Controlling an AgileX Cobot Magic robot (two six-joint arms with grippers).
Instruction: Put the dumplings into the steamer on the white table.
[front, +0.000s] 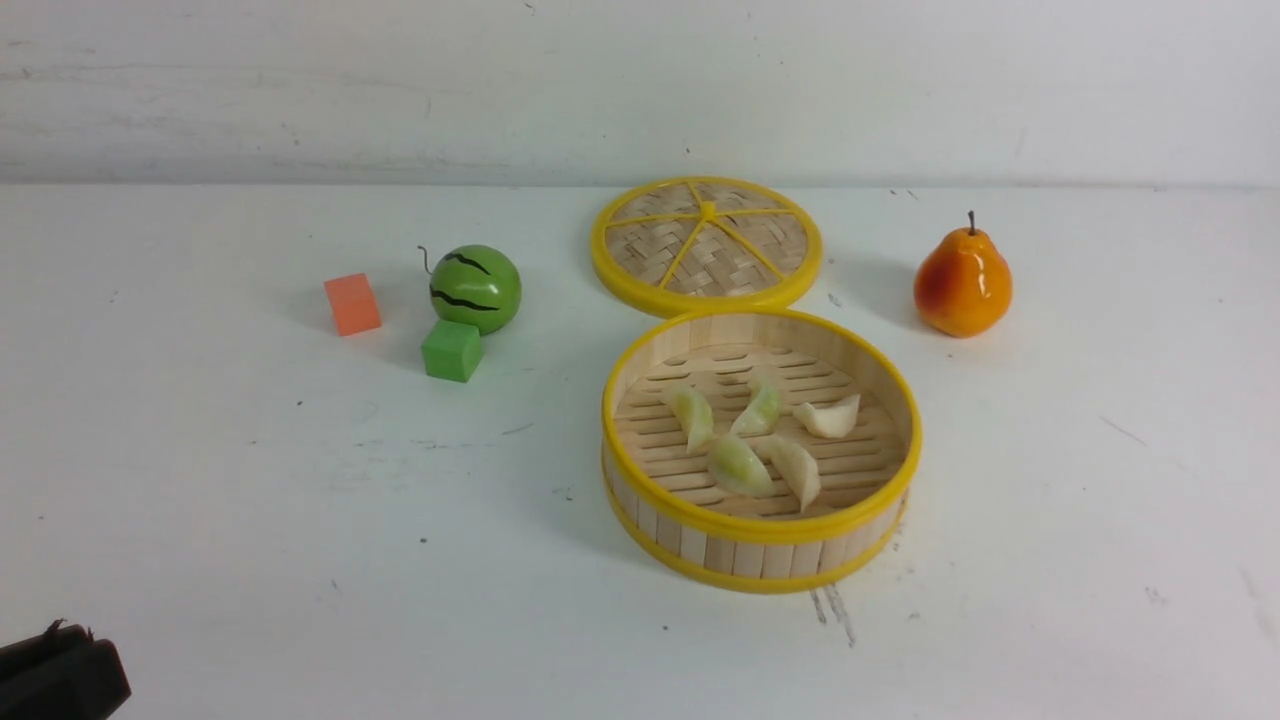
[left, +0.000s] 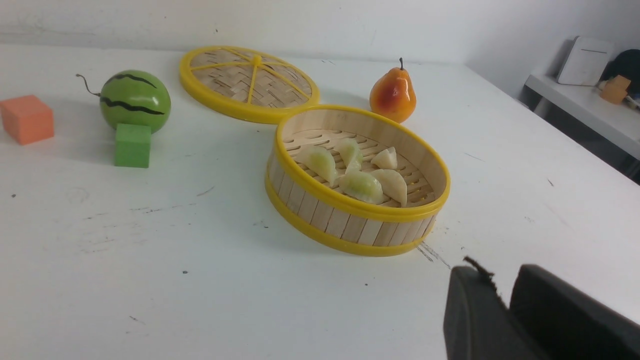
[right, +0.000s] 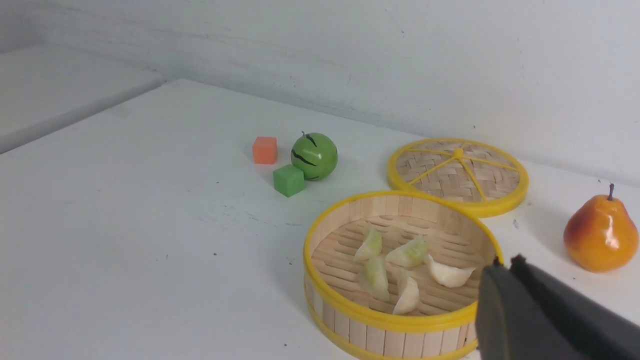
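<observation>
Several glossy cream-to-pale-green dumplings (front: 740, 466) lie together on the slatted floor of the steamer (front: 760, 527), a round bamboo basket with yellow rims standing on the white table (front: 250, 520). The same dumplings (left: 361, 185) (right: 375, 274) show in both wrist views. My left gripper (left: 502, 272) hovers over the table well away from the steamer, fingers a narrow gap apart with nothing between them; in the front view only its dark tip (front: 60, 660) shows at the bottom left corner. My right gripper (right: 506, 262) is shut and empty, held high, out of the front view.
The steamer's flat woven lid (front: 706, 245) lies just behind the basket. A pear (front: 962, 282) stands to the right. To the left sit a toy watermelon (front: 475, 288), a green cube (front: 452, 350) and an orange cube (front: 352, 304). A wall runs along the table's far edge.
</observation>
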